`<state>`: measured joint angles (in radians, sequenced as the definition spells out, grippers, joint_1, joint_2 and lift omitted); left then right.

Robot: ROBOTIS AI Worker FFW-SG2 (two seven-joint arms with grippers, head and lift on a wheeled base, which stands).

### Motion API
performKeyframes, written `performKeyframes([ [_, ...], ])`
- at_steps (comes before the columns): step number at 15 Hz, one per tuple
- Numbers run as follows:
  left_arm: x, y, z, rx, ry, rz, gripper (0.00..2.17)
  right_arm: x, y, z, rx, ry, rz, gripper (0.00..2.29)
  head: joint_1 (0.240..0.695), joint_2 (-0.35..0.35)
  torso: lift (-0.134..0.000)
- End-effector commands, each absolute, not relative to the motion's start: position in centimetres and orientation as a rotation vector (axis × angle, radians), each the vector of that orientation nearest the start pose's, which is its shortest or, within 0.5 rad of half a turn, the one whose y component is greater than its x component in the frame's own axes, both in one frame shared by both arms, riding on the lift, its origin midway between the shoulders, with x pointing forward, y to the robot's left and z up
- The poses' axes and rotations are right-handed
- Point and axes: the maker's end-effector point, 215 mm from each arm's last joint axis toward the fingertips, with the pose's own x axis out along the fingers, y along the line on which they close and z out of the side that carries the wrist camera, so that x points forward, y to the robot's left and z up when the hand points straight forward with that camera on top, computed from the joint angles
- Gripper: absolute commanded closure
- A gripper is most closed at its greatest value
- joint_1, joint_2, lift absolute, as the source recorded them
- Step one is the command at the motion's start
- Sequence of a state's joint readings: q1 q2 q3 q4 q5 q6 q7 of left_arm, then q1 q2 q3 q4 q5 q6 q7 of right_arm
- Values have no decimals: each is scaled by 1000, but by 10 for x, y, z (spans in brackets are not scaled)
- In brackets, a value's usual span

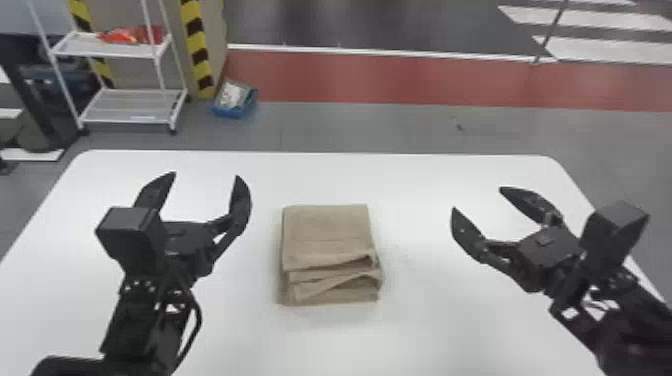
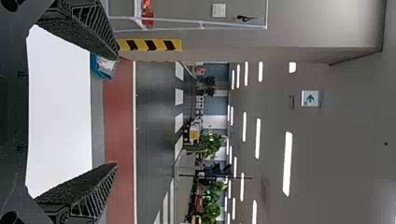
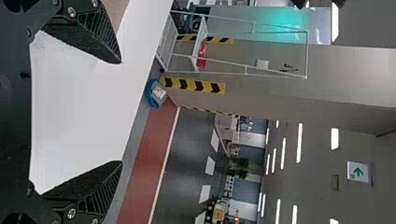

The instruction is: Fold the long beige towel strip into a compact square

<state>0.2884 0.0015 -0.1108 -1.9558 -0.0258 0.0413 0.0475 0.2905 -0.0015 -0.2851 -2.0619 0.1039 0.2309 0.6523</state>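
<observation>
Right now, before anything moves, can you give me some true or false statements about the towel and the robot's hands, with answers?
1. The left hand and the right hand are both open. True.
2. The towel is stretched out as one long strip. False: it is folded into a layered, roughly square stack.
3. The towel is gripped in the left hand. False: it rests on the white table, between the two hands.
4. The blue bin stands on the floor beyond the table. True.
</observation>
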Motion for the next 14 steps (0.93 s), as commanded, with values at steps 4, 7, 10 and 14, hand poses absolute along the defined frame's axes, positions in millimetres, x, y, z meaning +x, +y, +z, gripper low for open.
performKeyframes([
  [4, 507, 171, -299, -15, -59, -61, 83, 481, -261, -311, -166, 83, 347, 130, 695, -98, -124],
  [7, 507, 168, -297, -36, -60, -66, 83, 480, -269, -306, -184, 67, 325, 130, 695, -105, -124],
  [10, 507, 171, -297, -35, -60, -62, 83, 478, -275, -297, -197, 47, 315, 130, 695, -113, -124],
  [14, 507, 170, -299, -29, -57, -63, 83, 476, -275, -288, -182, 16, 315, 130, 695, -116, -124],
])
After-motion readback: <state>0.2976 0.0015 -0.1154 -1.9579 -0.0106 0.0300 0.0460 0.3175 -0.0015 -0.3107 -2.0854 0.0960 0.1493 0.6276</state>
